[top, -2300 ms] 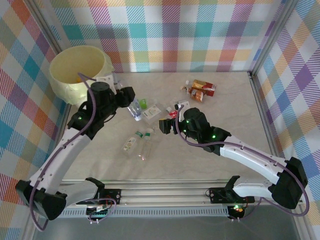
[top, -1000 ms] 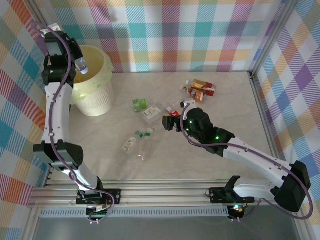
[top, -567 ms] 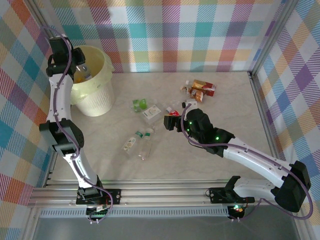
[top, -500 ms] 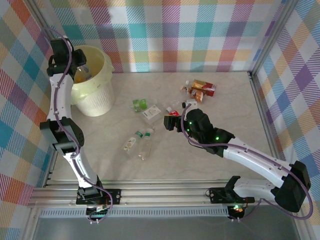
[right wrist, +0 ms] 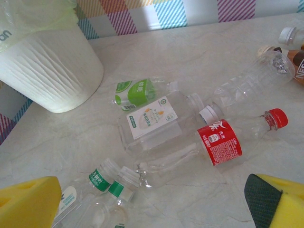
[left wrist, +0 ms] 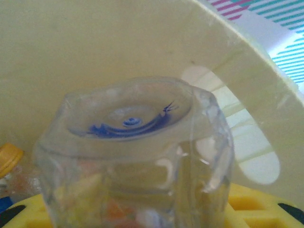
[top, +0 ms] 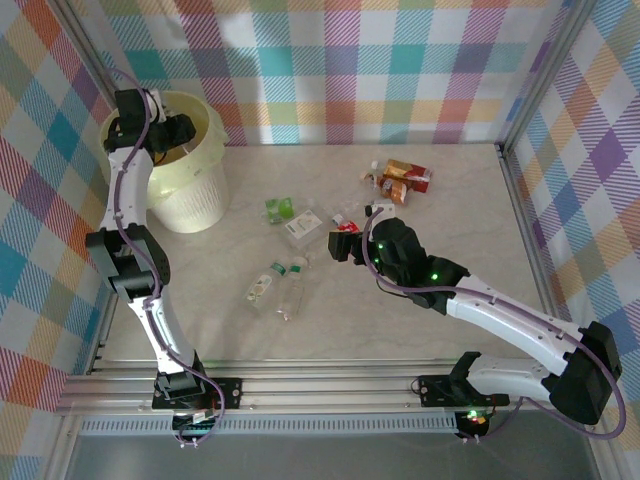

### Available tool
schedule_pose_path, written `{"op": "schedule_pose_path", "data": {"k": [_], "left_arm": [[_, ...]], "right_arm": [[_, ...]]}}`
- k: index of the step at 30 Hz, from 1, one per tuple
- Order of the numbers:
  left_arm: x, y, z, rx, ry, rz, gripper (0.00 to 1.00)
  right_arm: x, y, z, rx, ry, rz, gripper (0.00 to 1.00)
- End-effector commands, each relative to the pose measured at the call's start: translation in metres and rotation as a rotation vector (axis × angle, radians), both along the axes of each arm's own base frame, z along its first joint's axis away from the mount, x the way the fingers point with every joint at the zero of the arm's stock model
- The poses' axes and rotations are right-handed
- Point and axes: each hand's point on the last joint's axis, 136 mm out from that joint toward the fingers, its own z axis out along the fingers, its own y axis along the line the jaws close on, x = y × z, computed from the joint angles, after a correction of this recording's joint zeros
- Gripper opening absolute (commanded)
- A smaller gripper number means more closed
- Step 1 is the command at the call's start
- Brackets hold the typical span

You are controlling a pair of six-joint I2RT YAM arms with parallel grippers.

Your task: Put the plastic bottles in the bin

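The left hand [top: 168, 130] hangs over the mouth of the bin [top: 192, 205], which stands at the far left corner of the tabletop [top: 470, 215]; its fingers [left wrist: 254, 205] are opening around a clear bottle [left wrist: 135, 156], letting it go with its base turned toward the wrist camera; the bottle sits inside the bin's rim, the pale yellow wall just behind it and a yellow cap [left wrist: 8, 159] lower down to one side.

The right hand [top: 342, 245] hovers mid-tabletop with its fingers spread wide, gripping nothing; a red-label bottle [right wrist: 218, 142] lies on its side just ahead of it, between the two fingers and nearer the right one, apart from both; touching that bottle is a white-label bottle [right wrist: 151, 118], and beyond it a green-label bottle [right wrist: 135, 91], nearer the bin; two green-capped bottles [right wrist: 108, 184] lie side by side close to the left finger; a cluster of orange and brown bottles [top: 402, 178] lies well apart at the far side.
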Motion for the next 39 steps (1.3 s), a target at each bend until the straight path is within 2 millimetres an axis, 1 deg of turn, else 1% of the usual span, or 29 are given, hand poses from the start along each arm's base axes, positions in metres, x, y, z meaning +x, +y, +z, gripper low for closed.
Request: {"op": "schedule_pose_path", "data": {"k": [1, 2, 5, 8, 16, 21, 24, 27, 30, 35, 37, 39], "left_arm": [[-0.01, -0.012, -0.006, -0.005, 0.01, -0.097, 0.51], [-0.012, -0.013, -0.009, -0.003, 0.015, -0.108, 0.53], [-0.015, -0.017, -0.009, 0.002, 0.011, -0.134, 0.58], [-0.017, -0.016, -0.002, 0.013, -0.004, -0.13, 0.65], [-0.02, -0.006, 0.028, 0.04, -0.047, -0.061, 0.8], [-0.026, -0.004, 0.048, 0.029, -0.081, -0.02, 0.9], [-0.03, -0.003, 0.064, 0.013, -0.112, 0.012, 0.99], [-0.036, -0.009, 0.08, 0.011, -0.148, 0.012, 1.0], [-0.042, -0.014, 0.094, 0.048, -0.175, 0.027, 1.0], [-0.061, -0.018, 0.12, 0.063, -0.238, 0.11, 1.0], [-0.07, -0.021, 0.13, 0.053, -0.254, 0.136, 1.0], [-0.08, -0.029, 0.138, 0.055, -0.265, 0.153, 1.0]], "right_arm": [[-0.002, 0.002, -0.003, 0.002, 0.019, 0.005, 1.0], [-0.002, 0.002, -0.004, 0.0, 0.021, 0.006, 1.0], [-0.002, 0.002, -0.005, -0.009, 0.025, 0.002, 1.0], [0.0, 0.0, -0.007, -0.018, 0.03, -0.013, 1.0], [0.001, -0.003, -0.01, -0.026, 0.039, -0.038, 1.0], [0.002, -0.003, -0.012, -0.03, 0.041, -0.037, 1.0], [0.002, -0.003, -0.012, -0.032, 0.04, -0.039, 1.0], [0.002, -0.003, -0.013, -0.035, 0.04, -0.041, 1.0], [0.003, -0.004, -0.014, -0.037, 0.04, -0.043, 1.0], [0.003, -0.004, -0.015, -0.036, 0.04, -0.046, 1.0], [0.003, -0.003, -0.015, -0.037, 0.041, -0.044, 1.0], [0.004, -0.003, -0.016, -0.037, 0.04, -0.044, 1.0]]}}
